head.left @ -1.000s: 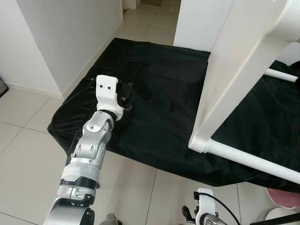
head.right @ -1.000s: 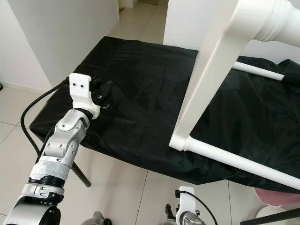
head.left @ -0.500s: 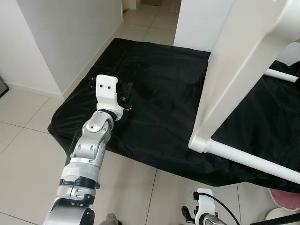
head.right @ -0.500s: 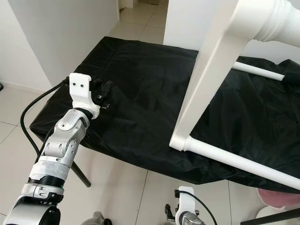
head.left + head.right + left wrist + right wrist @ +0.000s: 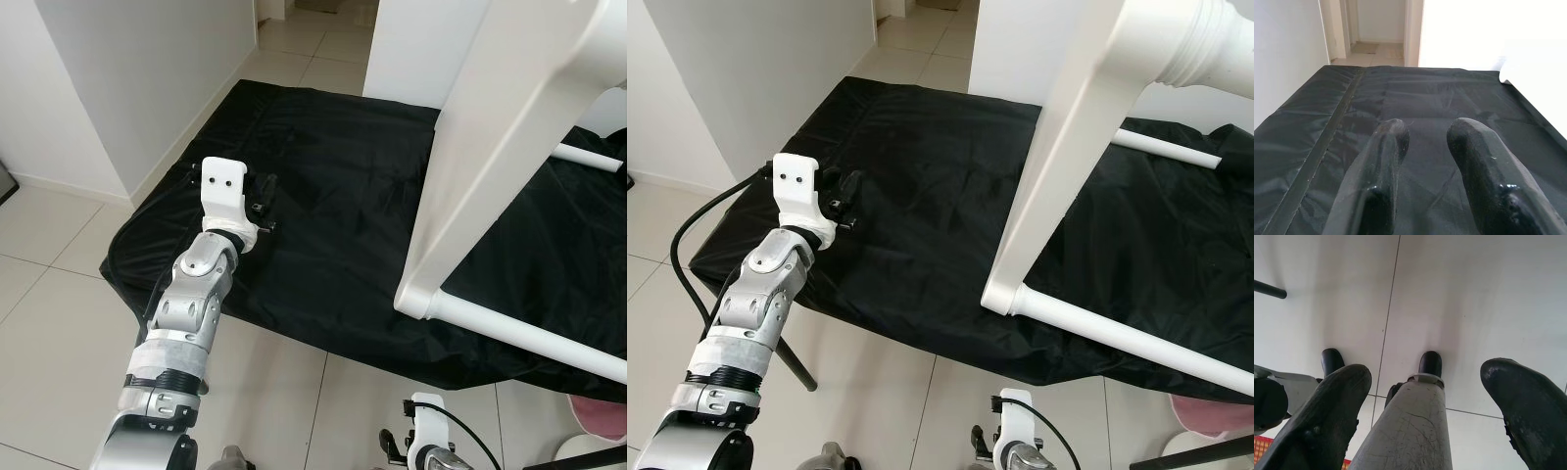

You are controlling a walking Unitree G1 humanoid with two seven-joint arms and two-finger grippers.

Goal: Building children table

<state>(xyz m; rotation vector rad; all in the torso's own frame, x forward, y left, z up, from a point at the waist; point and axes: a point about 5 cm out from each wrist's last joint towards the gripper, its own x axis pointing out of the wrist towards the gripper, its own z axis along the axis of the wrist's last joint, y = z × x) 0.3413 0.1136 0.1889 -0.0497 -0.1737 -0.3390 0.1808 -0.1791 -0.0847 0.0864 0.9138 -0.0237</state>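
We hold our left gripper point(image 5: 263, 194) out over the near left part of a black sheet point(image 5: 333, 186) that lies spread over a table on the pale tiled floor point(image 5: 59, 323). Its two black fingers point(image 5: 1386, 161) stand a little apart, with only a narrow gap between them and nothing held; in the left wrist view the black fabric runs flat ahead of the fingertips toward a doorway. The tips do not touch the fabric.

The white table frame point(image 5: 509, 137), the piece we are building, is off to the right of that gripper and well apart from it. A broad white board of it slants up steeply, and its lower end point(image 5: 416, 299) sits on the sheet, nearer us than the left gripper. From that end a round white rail point(image 5: 529, 338) runs along the sheet's near edge, away from the gripper. A second round bar point(image 5: 588, 157) shows farther back, past the board.

Our right gripper point(image 5: 1425, 421) hangs low by our side, its fingers spread wide and empty, looking down at the floor tiles and our own leg point(image 5: 1410, 431).
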